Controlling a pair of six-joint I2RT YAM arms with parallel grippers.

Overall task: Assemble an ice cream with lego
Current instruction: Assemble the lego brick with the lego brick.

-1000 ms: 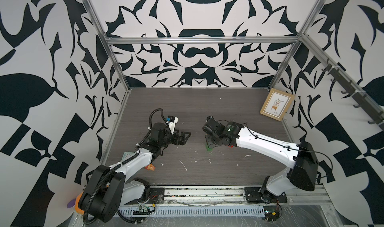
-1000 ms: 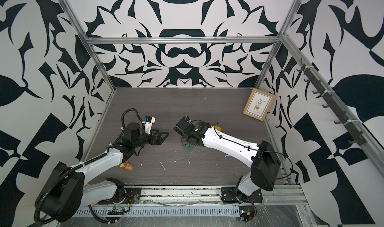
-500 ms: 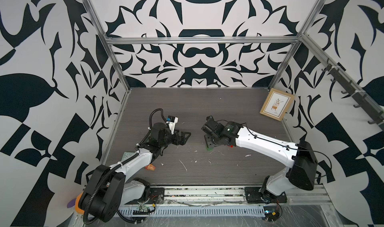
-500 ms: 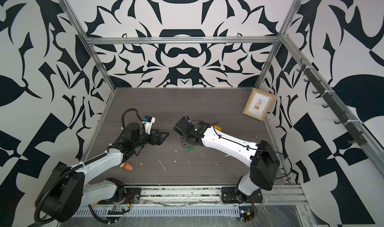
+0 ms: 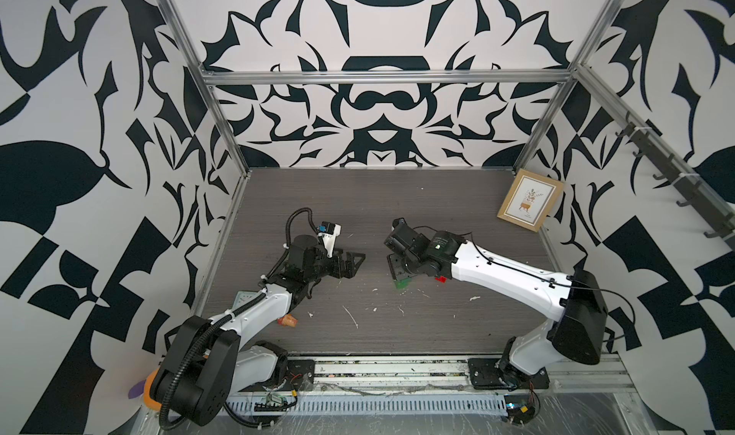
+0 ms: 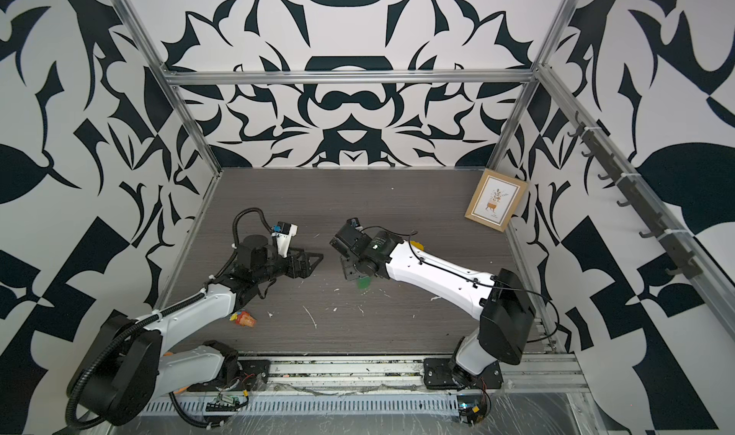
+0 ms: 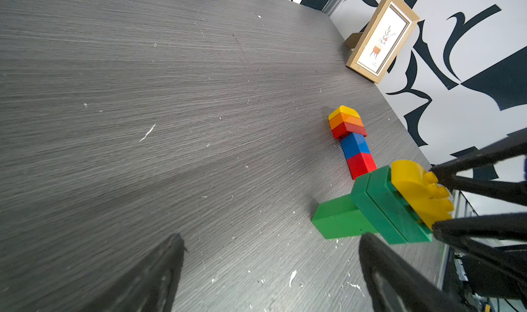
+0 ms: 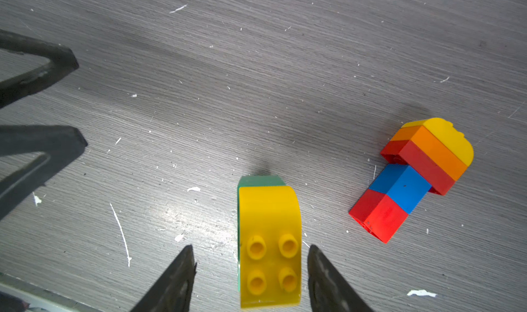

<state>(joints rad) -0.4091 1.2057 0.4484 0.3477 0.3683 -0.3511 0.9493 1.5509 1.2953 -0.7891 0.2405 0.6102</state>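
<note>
A green lego stack (image 7: pixel 370 213) stands on the table, topped by a yellow dome brick (image 8: pixel 269 247) with its studs up. My right gripper (image 8: pixel 251 256) is open and straddles that yellow brick, with a gap on each side. From above, only a green edge (image 5: pixel 402 284) shows under the right gripper (image 5: pixel 399 272). Beside it lies a second lego stack (image 8: pixel 410 179) of yellow, orange, red, blue and red, also seen in the left wrist view (image 7: pixel 352 142). My left gripper (image 7: pixel 271 239) is open and empty, hovering left of the green stack (image 5: pixel 350 264).
A framed picture (image 5: pixel 530 199) leans on the right wall at the back. A crumpled orange-red wrapper (image 5: pixel 288 321) lies by the left arm. An orange plush toy (image 5: pixel 153 389) sits off the table's front left corner. White flecks dot the tabletop.
My right gripper has opened off the yellow-topped green stack, which stays standing between its fingers. The left arm has not moved.
</note>
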